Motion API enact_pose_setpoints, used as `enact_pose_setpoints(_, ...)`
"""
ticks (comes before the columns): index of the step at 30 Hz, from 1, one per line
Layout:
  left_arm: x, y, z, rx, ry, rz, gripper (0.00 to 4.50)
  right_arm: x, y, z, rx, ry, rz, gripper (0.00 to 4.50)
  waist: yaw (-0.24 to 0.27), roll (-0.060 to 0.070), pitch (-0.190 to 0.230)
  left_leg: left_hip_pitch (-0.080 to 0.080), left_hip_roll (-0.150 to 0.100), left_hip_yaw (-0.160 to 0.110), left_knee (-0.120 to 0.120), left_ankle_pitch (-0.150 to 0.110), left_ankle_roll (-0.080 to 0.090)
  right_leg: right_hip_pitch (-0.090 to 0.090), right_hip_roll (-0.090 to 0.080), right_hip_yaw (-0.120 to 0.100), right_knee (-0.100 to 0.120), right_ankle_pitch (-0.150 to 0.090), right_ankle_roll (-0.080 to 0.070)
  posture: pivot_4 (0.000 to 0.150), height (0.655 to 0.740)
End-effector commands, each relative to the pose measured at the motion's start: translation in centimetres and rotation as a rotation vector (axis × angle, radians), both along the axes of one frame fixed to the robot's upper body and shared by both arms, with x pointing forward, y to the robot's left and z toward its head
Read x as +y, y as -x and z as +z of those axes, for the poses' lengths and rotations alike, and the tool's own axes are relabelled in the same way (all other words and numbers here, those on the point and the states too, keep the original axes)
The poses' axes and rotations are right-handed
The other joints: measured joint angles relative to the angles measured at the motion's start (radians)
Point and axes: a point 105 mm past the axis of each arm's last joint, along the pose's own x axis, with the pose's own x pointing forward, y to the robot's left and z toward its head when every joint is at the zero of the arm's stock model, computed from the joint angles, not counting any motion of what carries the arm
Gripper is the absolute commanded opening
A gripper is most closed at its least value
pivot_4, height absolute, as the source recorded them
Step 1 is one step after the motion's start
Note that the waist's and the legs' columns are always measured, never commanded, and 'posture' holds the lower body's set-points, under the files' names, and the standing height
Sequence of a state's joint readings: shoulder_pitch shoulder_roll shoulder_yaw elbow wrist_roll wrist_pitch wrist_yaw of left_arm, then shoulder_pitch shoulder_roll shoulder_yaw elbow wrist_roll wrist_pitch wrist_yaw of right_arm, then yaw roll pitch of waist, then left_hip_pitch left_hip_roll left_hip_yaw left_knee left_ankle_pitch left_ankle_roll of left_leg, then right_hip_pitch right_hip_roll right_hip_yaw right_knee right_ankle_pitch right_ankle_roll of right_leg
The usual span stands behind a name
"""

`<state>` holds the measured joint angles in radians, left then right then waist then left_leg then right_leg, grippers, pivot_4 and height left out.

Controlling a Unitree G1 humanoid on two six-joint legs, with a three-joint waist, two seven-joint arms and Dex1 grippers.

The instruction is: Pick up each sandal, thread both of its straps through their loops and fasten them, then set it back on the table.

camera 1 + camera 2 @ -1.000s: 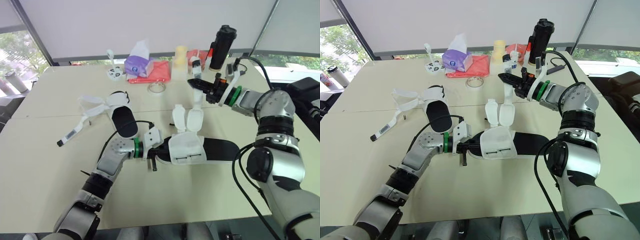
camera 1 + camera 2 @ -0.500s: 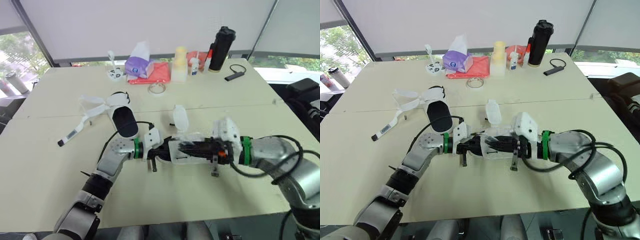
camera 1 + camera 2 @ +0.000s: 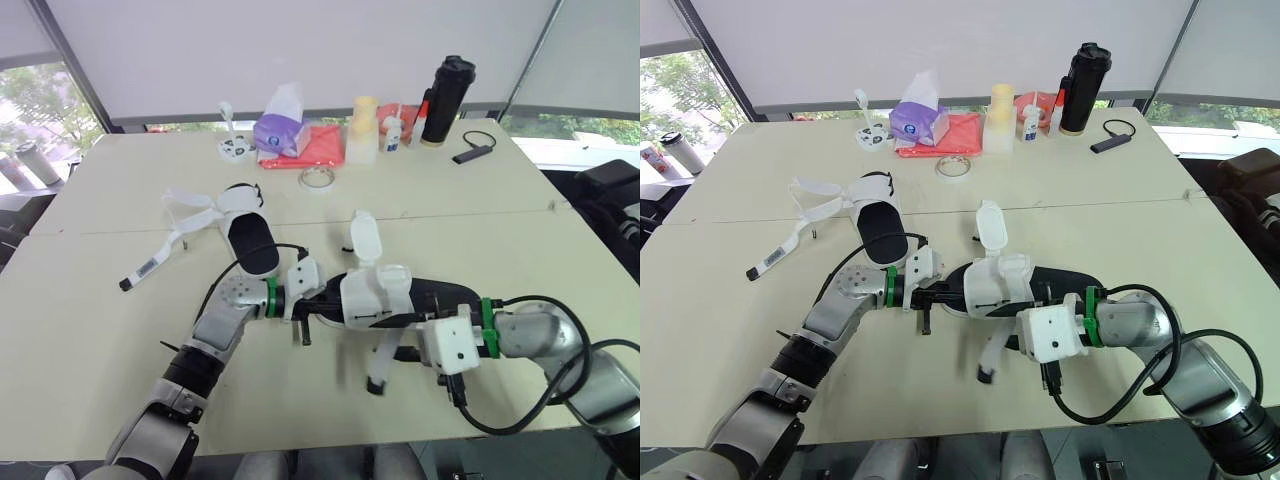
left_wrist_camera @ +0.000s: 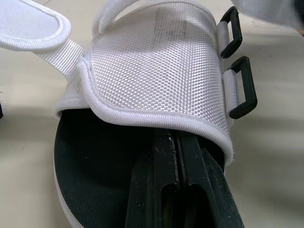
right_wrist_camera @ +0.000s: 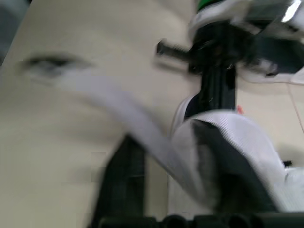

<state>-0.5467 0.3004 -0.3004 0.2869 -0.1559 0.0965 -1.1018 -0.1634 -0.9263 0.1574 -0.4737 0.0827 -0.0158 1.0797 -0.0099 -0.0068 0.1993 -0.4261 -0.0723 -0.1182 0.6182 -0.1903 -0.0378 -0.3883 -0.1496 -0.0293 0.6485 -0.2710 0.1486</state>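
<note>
The left gripper [image 4: 176, 142] has its two black fingers pressed together, slid in over the black footbed and under the white mesh upper of the nearer black-soled sandal [image 3: 450, 295], which lies on the pale table [image 3: 100, 330]. The right gripper [image 3: 400, 348] is just beside the sandal's near edge, at one white strap [image 3: 383, 358] that trails off toward the robot; whether it grips that strap I cannot tell. Both black plastic loops [image 4: 242, 88] look empty and the other white strap [image 3: 365, 237] stands free on the far side, so threading seems only begun. Next the strap's tip likely needs aiming into its loop. The second black-and-white sandal [image 3: 248, 235] lies unfastened near the left arm, while the purple tissue pack [image 3: 280, 130] and tall black bottle [image 3: 445, 85] stand well apart.
</note>
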Motion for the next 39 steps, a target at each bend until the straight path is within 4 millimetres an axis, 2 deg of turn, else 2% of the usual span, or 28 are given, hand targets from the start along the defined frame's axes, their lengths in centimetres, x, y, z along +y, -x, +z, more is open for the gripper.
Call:
enact_pose_setpoints(1, -0.1, -0.2, 0.3, -0.022, -0.007, -0.003, 0.0, -0.3, 0.2, 0.6, -0.058, 0.048, 0.046, 3.39, 0.0, 0.0, 0.0, 0.0, 0.0, 0.0, 0.0, 0.0, 0.0, 0.0, 0.0, 0.0, 0.0, 0.0, 0.0, 0.15, 0.74)
enact_pose_setpoints(3, -0.2, -0.2, 0.3, -0.023, -0.006, -0.003, 0.0, -0.4, 0.4, 0.6, -0.053, 0.057, 0.052, 4.37, 0.001, 0.0, 0.0, 0.0, 0.0, 0.0, 0.0, 0.0, 0.0, 0.0, 0.0, 0.0, 0.0, 0.0, 0.0, 0.15, 0.74)
enact_pose_setpoints(4, -0.3, -0.2, 0.3, -0.023, -0.004, -0.004, 0.0, -0.9, 1.3, 0.1, -0.015, 0.096, 0.072, 4.45, 0.001, 0.0, 0.0, 0.0, 0.0, 0.0, 0.0, 0.0, 0.0, 0.0, 0.0, 0.0, 0.0, 0.0, 0.0, 0.15, 0.74)
enact_pose_setpoints(7, -0.5, -0.3, 0.3, -0.022, 0.001, -0.006, 0.0, -2.0, 2.8, -0.5, 0.051, 0.176, 0.098, 4.45, 0.013, 0.0, 0.0, 0.0, 0.0, 0.0, 0.0, 0.0, 0.0, 0.0, 0.0, 0.0, -0.001, 0.0, 0.0, 0.15, 0.74)
enact_pose_setpoints(11, -0.8, -0.3, 0.2, -0.022, 0.005, -0.011, 0.0, -4.3, 2.3, 0.1, 0.061, 0.239, 0.038, 4.45, 0.018, 0.0, 0.0, 0.0, 0.0, 0.001, 0.0, 0.0, 0.0, 0.0, 0.0, 0.0, -0.001, 0.0, 0.0, 0.15, 0.74)
enact_pose_setpoints(16, -1.3, -0.3, 0.2, -0.026, 0.013, -0.019, 0.0, -5.6, 2.8, 1.5, 0.348, 0.095, -0.149, 4.45, 0.024, -0.001, 0.0, 0.0, 0.001, 0.0, 0.001, 0.0, 0.0, 0.001, -0.001, 0.0, -0.001, 0.0, -0.001, 0.15, 0.74)
enact_pose_setpoints(18, -1.4, -0.4, 0.2, -0.026, 0.016, -0.02, 0.0, -5.7, 3.1, 1.4, 0.452, 0.057, -0.206, 4.45, 0.024, -0.001, 0.0, -0.001, 0.001, 0.0, 0.001, 0.0, 0.0, 0.001, -0.001, 0.0, -0.002, 0.0, -0.001, 0.15, 0.74)
enact_pose_setpoints(24, -1.7, -0.4, 0.2, -0.031, 0.018, -0.029, 0.0, -4.0, 3.5, 1.5, 0.87, -0.195, -0.386, 4.45, 0.024, -0.001, 0.0, -0.001, 0.001, 0.0, 0.001, 0.0, 0.0, 0.001, -0.001, 0.0, -0.002, 0.001, -0.001, 0.15, 0.74)
enact_pose_setpoints(27, -1.7, -0.4, 0.3, -0.032, 0.02, -0.029, 0.0, -3.2, 3.2, 1.7, 0.987, -0.287, -0.433, 4.45, 0.024, -0.001, 0.0, -0.001, 0.001, 0.0, 0.001, 0.0, 0.0, 0.0, -0.001, 0.0, -0.002, 0.001, -0.001, 0.15, 0.74)
enact_pose_setpoints(30, -1.7, -0.5, 0.3, -0.036, 0.02, -0.028, 0.0, -2.3, 2.1, 1.8, 1.133, -0.459, -0.482, 4.45, 0.024, -0.003, 0.0, -0.002, 0.001, 0.0, 0.001, 0.0, 0.0, 0.0, -0.001, -0.001, -0.003, 0.001, -0.001, 0.15, 0.74)
enact_pose_setpoints(34, -1.7, -0.4, 0.3, -0.041, 0.023, -0.027, 0.0, -1.5, 1.6, 0.7, 1.236, -0.544, -0.548, 4.45, 0.025, -0.004, 0.0, -0.002, 0.0, 0.0, 0.001, 0.0, 0.0, 0.0, -0.001, 0.0, -0.002, 0.001, -0.001, 0.15, 0.74)
enact_pose_setpoints(39, -1.7, -0.4, 0.3, -0.044, 0.025, -0.022, 0.0, -0.8, 1.5, -0.5, 1.268, -0.581, -0.605, 4.45, 0.024, -0.004, 0.0, -0.002, 0.0, 0.0, 0.0, 0.0, 0.0, -0.001, -0.001, 0.0, -0.002, 0.001, -0.001, 0.15, 0.74)
